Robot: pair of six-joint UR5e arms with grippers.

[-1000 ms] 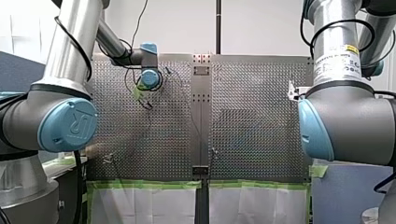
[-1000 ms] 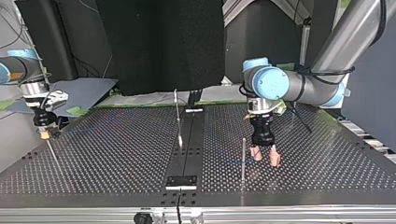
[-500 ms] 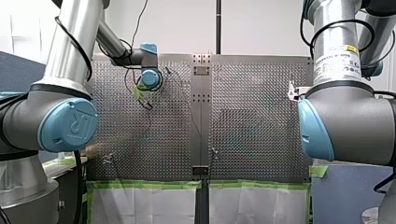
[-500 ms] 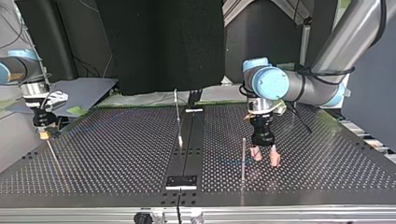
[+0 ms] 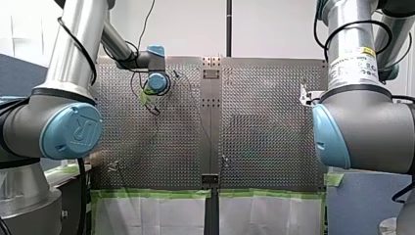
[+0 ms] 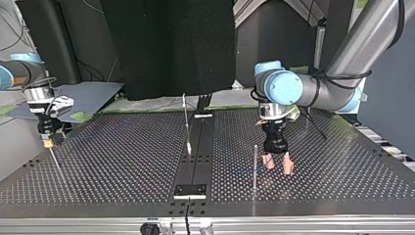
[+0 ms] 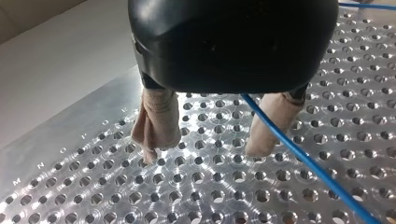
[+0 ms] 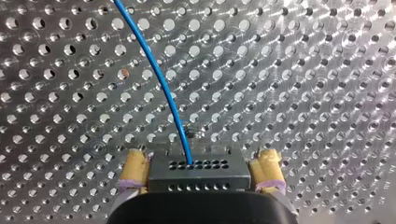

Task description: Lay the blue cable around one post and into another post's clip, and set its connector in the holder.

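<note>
In the right wrist view my right gripper (image 8: 201,156) is closed. Its yellow pads (image 8: 134,169) stand on either side of a dark connector block (image 8: 198,172) held above the plate. The blue cable (image 8: 154,70) runs from the top of that block away across the holes. In the left wrist view my left gripper (image 7: 203,151) is open, its beige pads (image 7: 156,121) just above the plate. The blue cable (image 7: 308,161) passes loosely between them, close to one pad. In the top view my left gripper (image 6: 278,168) hangs beside a thin post (image 6: 255,164), and my right gripper (image 6: 47,143) is at the left edge.
A second post (image 6: 185,122) stands near the middle seam of the perforated table (image 6: 122,161). A black plate (image 6: 191,191) lies at the near edge, and a thin slanted rod (image 6: 55,160) rises under my right gripper. Green tape (image 5: 156,194) lines the table's far edge.
My right gripper's wrist has shifted slightly at the top view's left edge, above the thin rod. My left arm has not moved.
</note>
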